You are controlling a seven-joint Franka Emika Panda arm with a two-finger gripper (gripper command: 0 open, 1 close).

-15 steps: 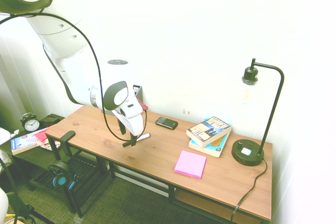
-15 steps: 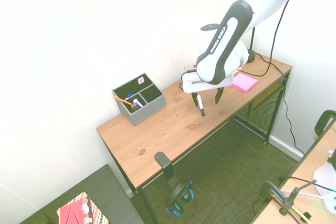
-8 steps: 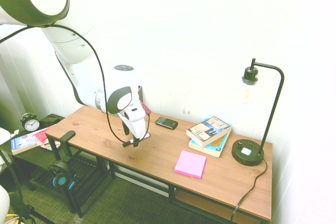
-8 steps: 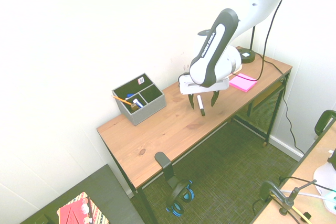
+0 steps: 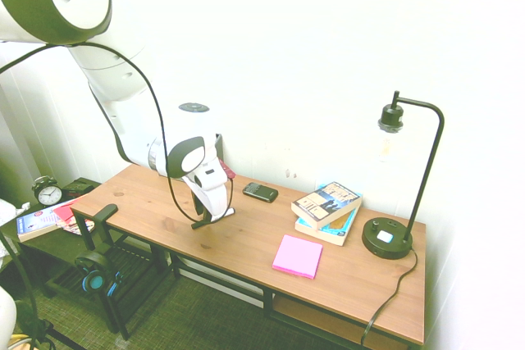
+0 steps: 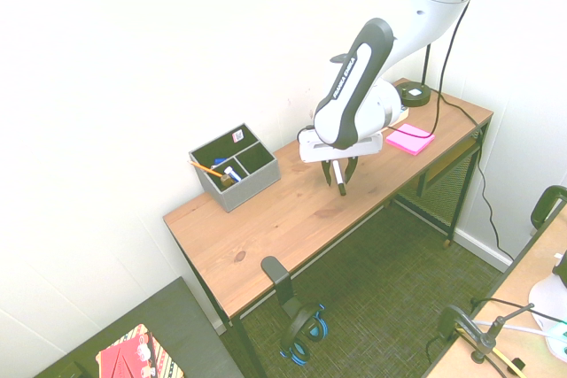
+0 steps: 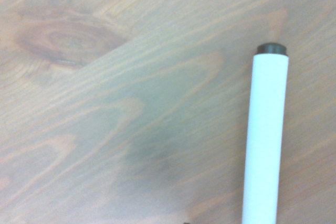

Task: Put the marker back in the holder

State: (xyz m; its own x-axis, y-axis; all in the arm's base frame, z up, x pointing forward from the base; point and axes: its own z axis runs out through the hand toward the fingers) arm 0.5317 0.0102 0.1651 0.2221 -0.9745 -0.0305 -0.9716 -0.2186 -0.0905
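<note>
We see the gripper [image 6: 339, 176] pointing straight down on the knotted, grained wooden desk [image 6: 266, 227], its dark fingers narrowed around the marker [image 6: 338, 185], which lies flat on the boards; a firm grip we cannot confirm. The grey boxy holder [image 6: 234, 170] sits well apart at ten o'clock. The wrist view closely shows the marker's smooth white barrel [image 7: 265, 135] and dark end.

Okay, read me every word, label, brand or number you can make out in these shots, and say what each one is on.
"FRANKA EMIKA": on the white arm's forearm, just legible.
Book covers: printed, too small to read.
Clock face: numerals too small to read.
Sticker on the holder: blurred.
Marker: no print visible.
</note>
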